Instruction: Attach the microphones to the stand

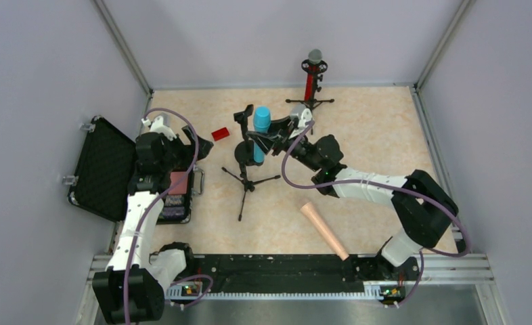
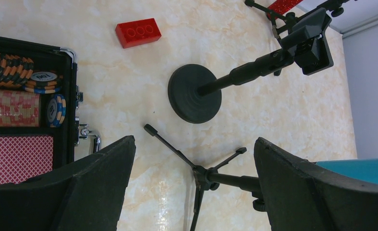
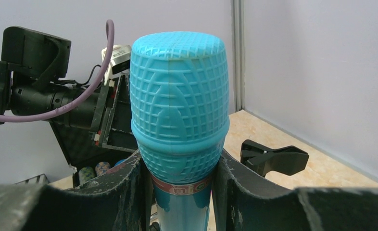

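An open black case [image 1: 104,169] sits at the left edge of the counter [image 1: 371,135]; the left tool [image 2: 194,142] beside it stands wide apart, empty; the right tool [image 3: 180,192] is clamped on the cyan-blue microphone [image 3: 177,106], upright by the central tripod stand [image 1: 246,179]; the red microphone [image 1: 310,84] sits in the far-edge stand [image 1: 309,103]; the peach-pink microphone [image 1: 324,230] lies by the near edge.

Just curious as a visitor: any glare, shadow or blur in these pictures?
Top external: even light, faint shadows, all sharp. Left wrist: pale sheen on the table, left end effector dark. Right wrist: blue microphone crisp, right end effector gripping it slightly soft.
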